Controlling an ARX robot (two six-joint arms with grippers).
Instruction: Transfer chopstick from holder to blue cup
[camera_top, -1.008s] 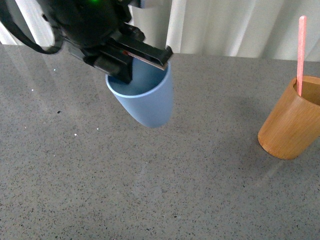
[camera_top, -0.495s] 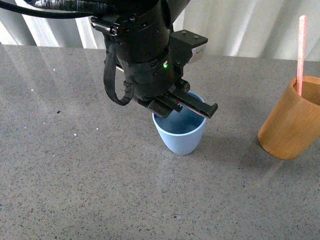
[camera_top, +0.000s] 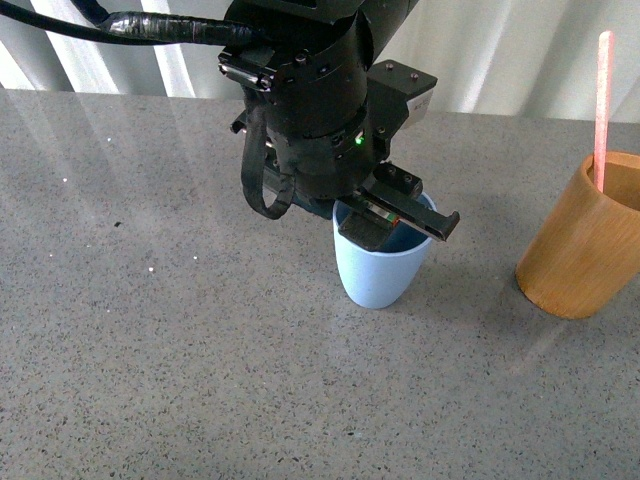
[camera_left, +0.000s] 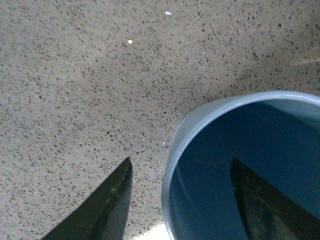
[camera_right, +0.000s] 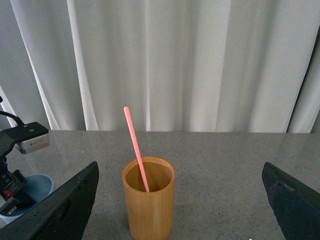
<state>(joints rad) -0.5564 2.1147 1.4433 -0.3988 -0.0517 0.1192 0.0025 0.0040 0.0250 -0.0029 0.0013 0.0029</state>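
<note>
worktop (camera_top: 150, 350): grey speckled stone; the strip along its near edge is bare.

blue cup (camera_top: 375, 275): stands upright on the worktop, about midway between the near and far edges and slightly right of centre. mouth faces up.

left gripper (camera_top: 400, 222): positioned directly over the blue cup, pointing down at its rim. in the left wrist view the two dark fingers (camera_left: 110, 200) straddle the cup wall, one outside the cup and one inside it. the jaws are spread. a visible gap separates the outer finger from the wall, so the cup is not clamped. the black arm body and cable hide the far part of the cup rim in the front view.

holder (camera_top: 580, 250): stands on the worktop toward its right side, well apart from the blue cup. the front view cuts off its right part.

chopstick (camera_top: 603, 100): located in the holder. lower end inside, shaft leaning on the rim, upper end well above the rim.

right gripper (camera_right: 180, 172): visible only in the right wrist view. fingers set wide apart and holding nothing. the holder and chopstick lie ahead of it, with no contact.

curtain (camera_top: 500, 50): white, pleated, hanging beyond the far edge of the worktop.
</note>
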